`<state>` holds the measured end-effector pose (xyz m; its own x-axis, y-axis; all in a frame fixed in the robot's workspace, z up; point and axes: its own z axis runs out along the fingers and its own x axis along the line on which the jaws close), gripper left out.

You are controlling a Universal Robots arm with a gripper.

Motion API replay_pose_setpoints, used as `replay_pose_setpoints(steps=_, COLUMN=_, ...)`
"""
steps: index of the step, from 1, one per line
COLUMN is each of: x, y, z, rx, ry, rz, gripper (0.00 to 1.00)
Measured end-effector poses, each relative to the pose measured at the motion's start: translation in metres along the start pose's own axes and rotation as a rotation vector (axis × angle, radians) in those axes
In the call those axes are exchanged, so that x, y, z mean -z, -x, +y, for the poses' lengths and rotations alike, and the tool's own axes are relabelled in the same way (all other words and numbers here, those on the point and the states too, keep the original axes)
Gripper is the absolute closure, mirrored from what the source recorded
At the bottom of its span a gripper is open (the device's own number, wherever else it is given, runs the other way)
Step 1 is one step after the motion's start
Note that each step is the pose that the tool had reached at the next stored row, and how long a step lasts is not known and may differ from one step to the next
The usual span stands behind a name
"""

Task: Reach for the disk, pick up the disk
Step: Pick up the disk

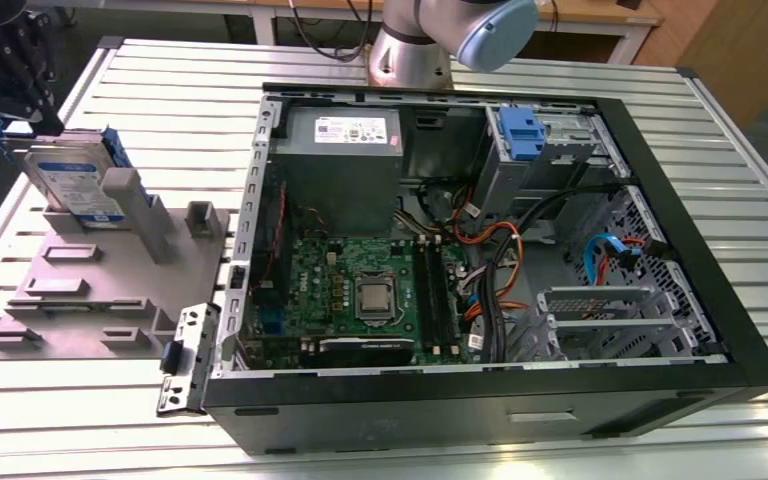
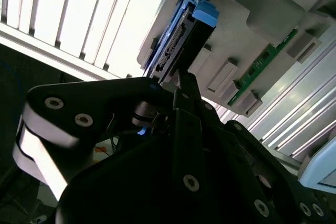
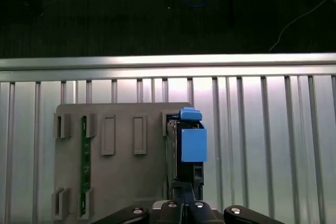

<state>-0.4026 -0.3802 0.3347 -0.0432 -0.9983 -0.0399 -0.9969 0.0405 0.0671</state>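
the disk (image 1: 75, 180) stands on edge in the grey holder (image 1: 91, 290) on the slatted table (image 1: 131, 420), at the exterior view's left of the open computer case (image 1: 491, 390). the gripper (image 1: 35, 105) hangs just at its upper edge. the reach looks all but done, and the disk is not yet lifted. the pincer is shut, with nothing in it.
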Motion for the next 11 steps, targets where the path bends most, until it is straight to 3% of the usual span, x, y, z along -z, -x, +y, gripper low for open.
replay_pose_setpoints(steps=11, x=-0.0003, y=0.0032, z=0.0006, rx=0.001, ry=0.0001, rz=-0.0005, gripper=0.89)
